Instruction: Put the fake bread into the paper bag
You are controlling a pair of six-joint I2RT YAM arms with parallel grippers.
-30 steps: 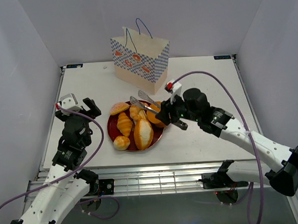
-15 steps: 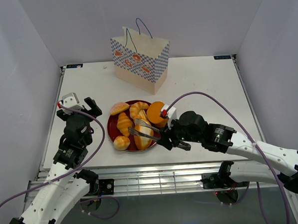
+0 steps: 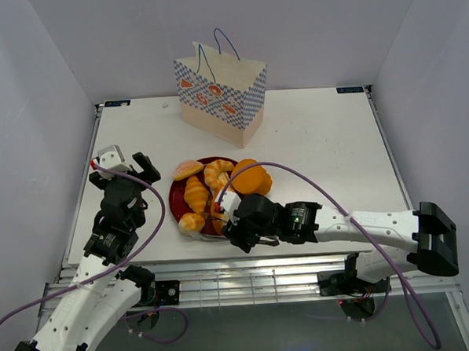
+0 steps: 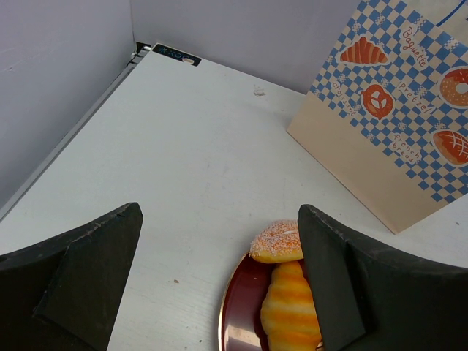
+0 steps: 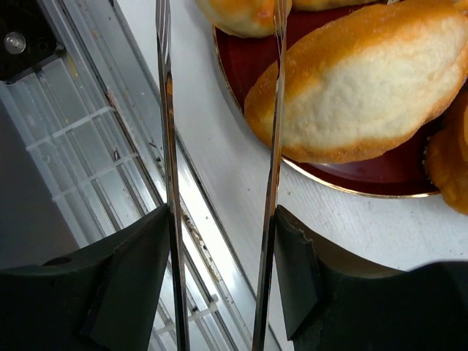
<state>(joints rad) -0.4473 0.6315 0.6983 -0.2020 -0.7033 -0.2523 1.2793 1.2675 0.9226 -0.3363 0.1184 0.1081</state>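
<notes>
Right hand (image 3: pixel 223 222) sits low at near edge of tabletop (image 3: pixel 327 139), right at near rim of dark red plate (image 3: pixel 175 196). Its fingers (image 5: pixel 131 278) press on outer sides of metal tongs (image 5: pixel 272 146), i.e. pinching the tongs. Tong blades stand apart. One crosses near end of cream-topped loaf (image 5: pixel 358 95), the other runs over tabletop edge just beside plate rim. Blade-to-loaf contact: can't tell.

Fake bread (image 4: pixel 292 307) all lies on plate:
- small roll (image 3: pixel 191 222) at near-left rim
- croissant (image 3: pixel 196 195) just behind it
- 2nd croissant (image 3: pixel 217 174) approx mid-plate
- orange bun (image 3: pixel 250 179) on far-right side
- sugared roll (image 3: pixel 187 170) at far-left rim

Loaf mostly hidden under right wrist in top view.

Left hand (image 3: pixel 126 167) hovers over left side of tabletop, near plate but apart from it. Its fingers are spread wide w/ nothing btwn them.

Paper bag (image 3: pixel 218 94) stands upright near far edge, left of ctr, beyond plate and not touching it, cord handles up.
</notes>
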